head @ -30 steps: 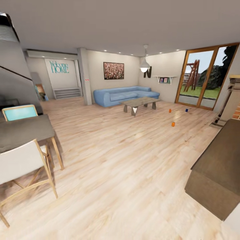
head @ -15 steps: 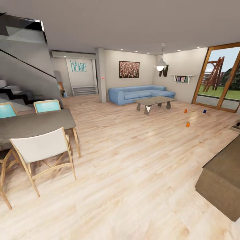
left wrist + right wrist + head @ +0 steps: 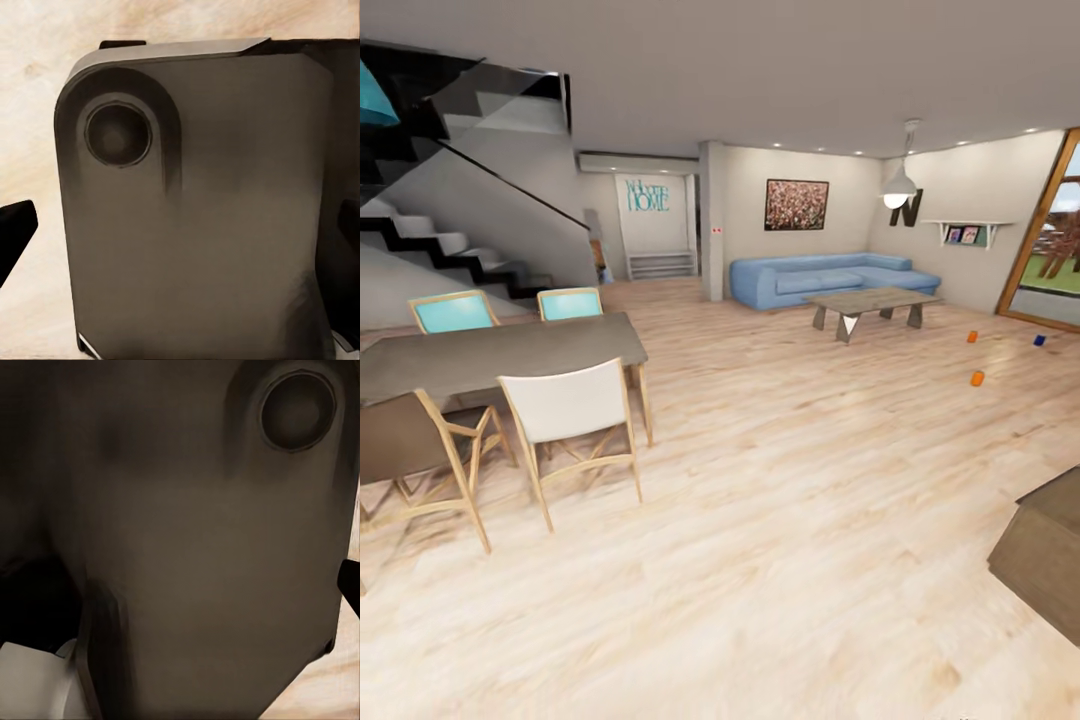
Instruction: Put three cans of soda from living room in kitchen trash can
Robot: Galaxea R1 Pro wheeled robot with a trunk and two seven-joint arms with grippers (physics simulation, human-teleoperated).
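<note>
- Orange cans, two point(image 3: 977, 378) point(image 3: 972, 337), plus blue can point(image 3: 1039, 340), sitting apart on plank floor point(image 3: 780, 520) right of coffee table point(image 3: 869, 301).
- Likely handling light, rigid, slippery; gripping mid-body advisable.
- Jaw state: cannot tell, both sides.

Light wood plank floor point(image 3: 760, 520): spans the lower frame. Grey rectangular dining surface point(image 3: 500, 350), left of centre, with two turquoise-backed wooden chairs point(image 3: 455, 312) behind it, one white-backed chair point(image 3: 565, 405) and one brown-backed chair point(image 3: 400, 440) in front. Black-and-white staircase point(image 3: 450, 245), upper left. Blue corner sofa point(image 3: 830, 278), centre right, against the far wall; low grey coffee table point(image 3: 870, 305) just before it. Three small cans on the floor at right edge: two orange cans point(image 3: 977, 378), one dark blue can point(image 3: 1039, 340), well apart from each other. Framed picture point(image 3: 796, 204) above sofa. White pendant lamp point(image 3: 899, 187), upper right. Brown cabinet corner point(image 3: 1050, 555), lower right.
</note>
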